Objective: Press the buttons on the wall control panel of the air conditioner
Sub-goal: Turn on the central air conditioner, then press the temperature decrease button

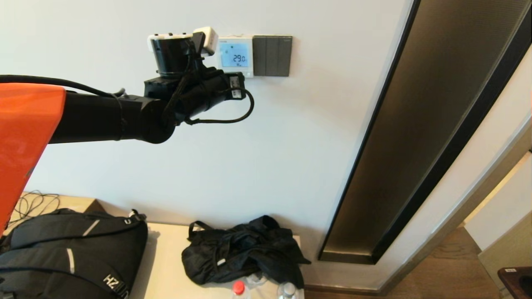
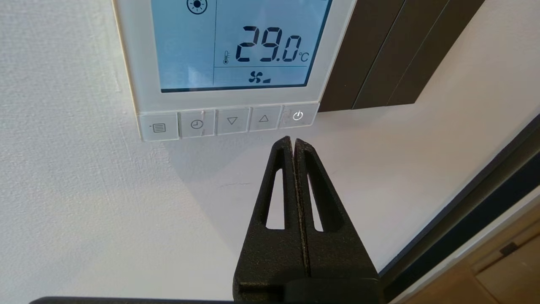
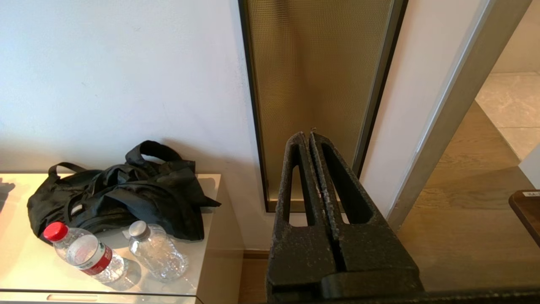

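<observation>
High on the wall, the air conditioner's wall control panel [image 1: 236, 55] hangs just beside a dark grey switch plate [image 1: 272, 55], its blue screen reading 29.0. Along its bottom strip runs the row of buttons [image 2: 230, 121]. The left end effector [image 2: 292, 141], fingers pressed together, points at the wall just below the power button [image 2: 298, 115], not touching it. The right end effector [image 3: 306, 137], likewise pressed together and holding nothing, hangs low near a surface [image 3: 25, 257] carrying a black bag [image 3: 122, 190] and two bottles [image 3: 84, 253].
</observation>
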### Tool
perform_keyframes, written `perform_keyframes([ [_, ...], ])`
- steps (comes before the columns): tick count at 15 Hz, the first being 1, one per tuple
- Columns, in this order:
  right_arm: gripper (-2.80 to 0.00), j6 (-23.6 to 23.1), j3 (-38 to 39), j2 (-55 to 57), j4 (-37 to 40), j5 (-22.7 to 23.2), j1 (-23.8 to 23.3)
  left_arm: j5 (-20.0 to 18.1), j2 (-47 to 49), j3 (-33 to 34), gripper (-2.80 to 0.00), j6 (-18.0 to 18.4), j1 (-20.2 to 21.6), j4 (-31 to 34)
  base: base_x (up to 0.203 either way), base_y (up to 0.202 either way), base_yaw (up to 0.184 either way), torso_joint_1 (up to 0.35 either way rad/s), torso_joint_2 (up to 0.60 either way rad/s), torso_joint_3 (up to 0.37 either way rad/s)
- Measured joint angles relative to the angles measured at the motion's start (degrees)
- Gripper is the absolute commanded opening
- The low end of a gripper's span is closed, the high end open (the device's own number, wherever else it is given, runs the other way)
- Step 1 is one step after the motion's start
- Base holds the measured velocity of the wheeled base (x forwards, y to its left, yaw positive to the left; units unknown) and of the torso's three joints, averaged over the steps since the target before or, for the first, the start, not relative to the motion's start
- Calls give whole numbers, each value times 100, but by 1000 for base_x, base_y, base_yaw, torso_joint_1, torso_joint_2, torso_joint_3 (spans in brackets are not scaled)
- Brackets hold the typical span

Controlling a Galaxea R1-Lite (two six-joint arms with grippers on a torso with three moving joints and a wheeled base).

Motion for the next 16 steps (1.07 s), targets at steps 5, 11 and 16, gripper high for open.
perform_keyframes([
  [5, -280, 0, 0, 0, 0, 0, 0, -1, 33, -54, -280, 12, 187, 45, 0, 0, 0, 0, 0, 0],
  [11, -280, 0, 0, 0, 0, -1, 0, -1, 111, -101, -280, 21, 223, 60, 0, 0, 0, 0, 0, 0],
  [16, -280, 0, 0, 0, 0, 0, 0, -1, 245, -329, -280, 21, 245, 167, 0, 0, 0, 0, 0, 0],
])
